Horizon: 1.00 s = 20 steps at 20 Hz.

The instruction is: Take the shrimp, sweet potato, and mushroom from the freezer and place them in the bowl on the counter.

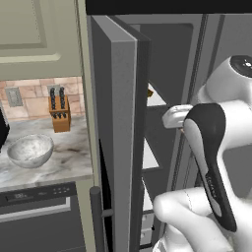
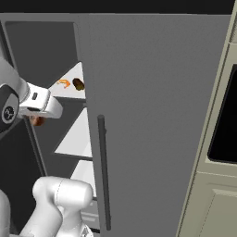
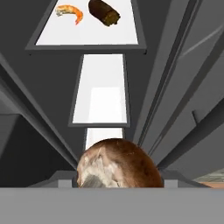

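My gripper [image 2: 36,118] hangs in front of the open freezer [image 2: 152,115], shut on the mushroom [image 3: 118,164], a round brown cap with pale patches that looms close in the hand view. A brown bit of the mushroom [image 2: 39,122] shows under the white hand. On the freezer's top white shelf [image 3: 87,35] lie the curved orange shrimp [image 3: 70,12] and, right beside it, the dark brown sweet potato [image 3: 104,12]. From the right base view the shrimp [image 2: 63,83] and sweet potato [image 2: 78,84] sit above and beyond the hand. The whitish-grey bowl [image 1: 30,150] stands on the counter [image 1: 64,157], left of the freezer.
The freezer's left door [image 1: 118,123] stands open edge-on between my arm and the counter. The other door, with its long bar handle [image 2: 102,171], is on the right. A knife block [image 1: 60,112] stands behind the bowl, a dark dishwasher [image 1: 39,216] below the counter.
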### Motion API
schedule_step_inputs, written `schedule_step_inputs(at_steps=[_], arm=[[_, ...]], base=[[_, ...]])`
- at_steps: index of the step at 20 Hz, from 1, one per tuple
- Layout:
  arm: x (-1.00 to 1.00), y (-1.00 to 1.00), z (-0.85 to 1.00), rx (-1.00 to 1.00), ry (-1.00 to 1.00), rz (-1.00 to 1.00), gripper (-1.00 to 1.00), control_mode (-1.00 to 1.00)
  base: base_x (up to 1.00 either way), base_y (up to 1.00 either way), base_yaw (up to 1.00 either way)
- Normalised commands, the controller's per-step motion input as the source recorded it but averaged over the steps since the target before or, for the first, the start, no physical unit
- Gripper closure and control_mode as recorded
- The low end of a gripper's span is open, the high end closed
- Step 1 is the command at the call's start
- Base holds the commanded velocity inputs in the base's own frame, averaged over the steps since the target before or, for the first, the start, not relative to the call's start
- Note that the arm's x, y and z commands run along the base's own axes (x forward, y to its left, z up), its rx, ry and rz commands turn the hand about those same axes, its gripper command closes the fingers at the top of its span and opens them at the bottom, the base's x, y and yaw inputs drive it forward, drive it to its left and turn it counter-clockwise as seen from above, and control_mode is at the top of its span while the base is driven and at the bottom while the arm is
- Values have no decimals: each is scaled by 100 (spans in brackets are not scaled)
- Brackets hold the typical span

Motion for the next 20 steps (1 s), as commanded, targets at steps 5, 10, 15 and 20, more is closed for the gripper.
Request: schedule_step_inputs(at_steps=[5, 10, 15, 20], arm=[[-48, -2, -3, 0, 0, 1, 100, -100], [-34, -23, -1, 0, 0, 1, 100, -100], [-1, -12, 0, 0, 0, 0, 100, -100], [0, 0, 0, 0, 0, 0, 100, 100]], base=[[0, 0, 0], [0, 0, 0], [0, 0, 0], [-11, -4, 0]])
